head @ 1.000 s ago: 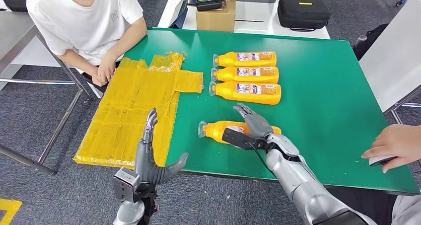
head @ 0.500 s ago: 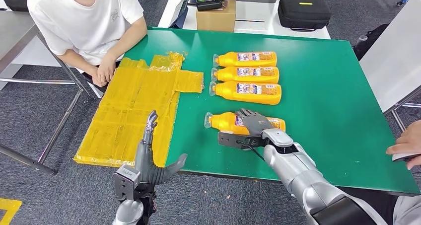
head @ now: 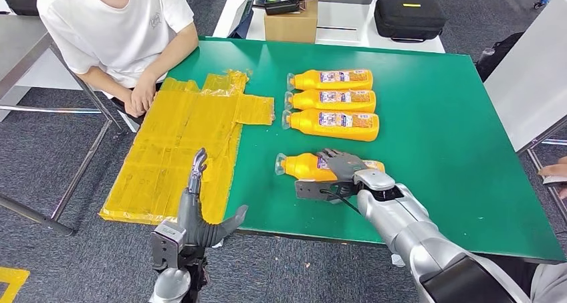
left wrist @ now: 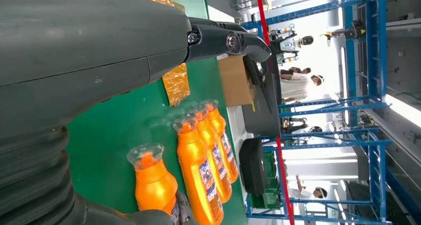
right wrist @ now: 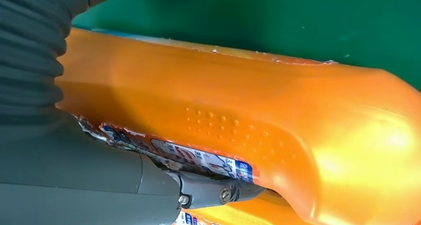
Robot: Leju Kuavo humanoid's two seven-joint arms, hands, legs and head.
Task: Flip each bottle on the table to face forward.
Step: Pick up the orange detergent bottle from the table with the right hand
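Three orange bottles lie side by side on the green table, labels up, caps to the left. A fourth orange bottle lies nearer the front edge. My right hand rests on it, fingers draped over its label and thumb on the near side. In the right wrist view the dark fingers press against the label on that bottle. My left hand hangs open above the table's front edge, holding nothing. The left wrist view shows the near bottle beside the row.
A yellow plastic sheet covers the table's left end and hangs over the edge. A seated person rests hands at the far left corner. Another person's hand shows at the right edge. A cardboard box and black case sit behind.
My right hand came down onto the near bottle and rolled it a little away from the front edge, its label turning up. The person's hand at the right drew back. My left hand sank slightly.
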